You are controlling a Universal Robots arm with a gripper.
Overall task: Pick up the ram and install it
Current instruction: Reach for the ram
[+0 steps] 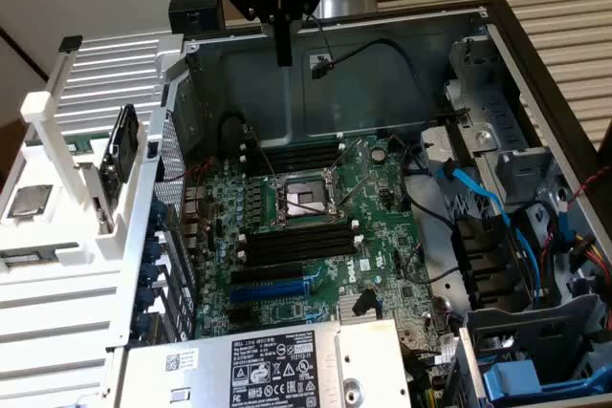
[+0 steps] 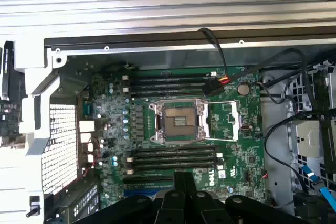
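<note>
Gripper [image 1: 283,56] hung over the far edge of the open computer case [image 1: 382,74], fingers pressed together with nothing between them. Ram [image 1: 121,155] was not in hand and not in a slot. It stood on end in the white rack [image 1: 67,312] outside the case, toward the exterior view's left and well apart from the gripper, with the case's perforated side wall between them.

The exterior view gave the layout. The ram was a dark stick leaning a little in its holder. A square silver processor chip [image 1: 29,200] lay on the rack further to the exterior view's left. The power supply [image 1: 268,365] with its pale label sat at the near edge of the case. Blue cables [image 1: 478,193] ran through the drive bay side on the exterior view's right.

The wrist view looked nearly straight down on the motherboard [image 2: 247,156], with the shut fingertips of the gripper [image 2: 184,176] over it. Detail was clearer there. The processor socket [image 2: 178,121] was open with its metal frame lifted, and black memory slots [image 2: 173,157] ran in banks on both sides of it. A black cable with red and yellow leads crossed the far bank. In that view the ram [image 2: 5,77] was a cropped dark strip with a green edge beside the rack [image 2: 31,87].
</note>
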